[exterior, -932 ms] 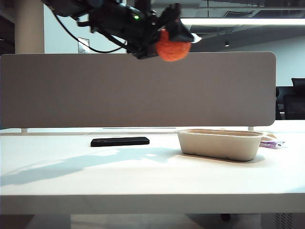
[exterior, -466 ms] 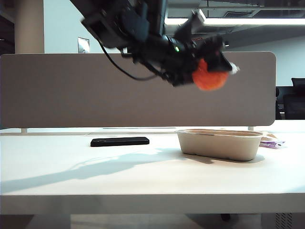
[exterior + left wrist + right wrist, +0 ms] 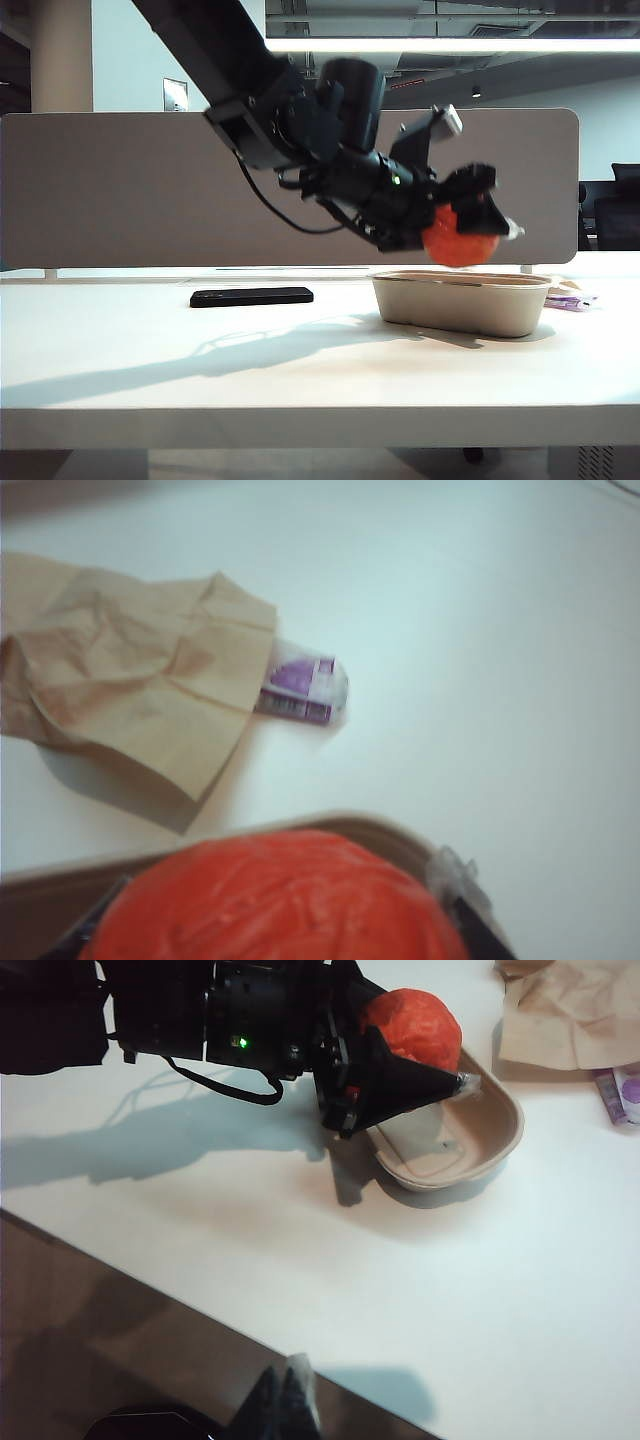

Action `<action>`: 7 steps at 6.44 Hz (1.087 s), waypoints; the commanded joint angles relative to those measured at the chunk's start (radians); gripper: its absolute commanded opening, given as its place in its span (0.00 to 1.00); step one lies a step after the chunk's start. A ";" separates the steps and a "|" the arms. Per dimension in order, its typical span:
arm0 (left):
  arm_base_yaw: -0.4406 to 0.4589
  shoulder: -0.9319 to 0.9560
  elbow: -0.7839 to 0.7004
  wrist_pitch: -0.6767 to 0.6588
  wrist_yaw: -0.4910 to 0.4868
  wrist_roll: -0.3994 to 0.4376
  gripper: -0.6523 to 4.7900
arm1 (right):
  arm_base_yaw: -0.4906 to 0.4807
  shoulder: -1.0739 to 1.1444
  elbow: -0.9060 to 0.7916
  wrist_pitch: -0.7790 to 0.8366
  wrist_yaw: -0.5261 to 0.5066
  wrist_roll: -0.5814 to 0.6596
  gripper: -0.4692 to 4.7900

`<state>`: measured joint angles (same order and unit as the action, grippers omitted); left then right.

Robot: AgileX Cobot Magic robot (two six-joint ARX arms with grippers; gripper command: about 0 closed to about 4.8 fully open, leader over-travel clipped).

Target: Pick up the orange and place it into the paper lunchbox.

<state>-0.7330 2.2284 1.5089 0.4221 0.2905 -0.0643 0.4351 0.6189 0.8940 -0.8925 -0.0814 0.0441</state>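
Now my left gripper (image 3: 478, 228) is clamped on the orange (image 3: 458, 238), holding it just above the paper lunchbox (image 3: 462, 301) on the white table (image 3: 300, 360). My right gripper (image 3: 287, 1392) hangs back over the near table edge, fingertips pressed together, and a black phone (image 3: 252, 296) lies well left of the box.

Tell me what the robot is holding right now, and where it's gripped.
The left gripper holds the orange across its sides, jaws either side, just above the paper lunchbox. The right gripper holds nothing.
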 commanded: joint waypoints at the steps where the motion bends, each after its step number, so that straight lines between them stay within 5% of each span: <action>1: -0.015 0.048 0.006 0.039 -0.029 -0.003 0.72 | 0.000 -0.001 0.006 -0.002 -0.003 0.000 0.08; 2: -0.015 0.062 0.006 0.042 -0.056 -0.003 0.81 | 0.000 -0.001 0.006 -0.002 -0.003 0.000 0.08; 3: -0.015 0.061 0.007 0.048 -0.069 -0.003 1.00 | 0.000 -0.001 0.006 -0.002 -0.003 0.000 0.08; 7: -0.013 -0.018 0.007 -0.046 -0.066 0.008 1.00 | 0.000 -0.001 0.006 -0.001 -0.003 0.000 0.08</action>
<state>-0.7467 2.2459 1.5089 0.3893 0.2234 -0.0654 0.4347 0.6186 0.8940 -0.9043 -0.0822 0.0441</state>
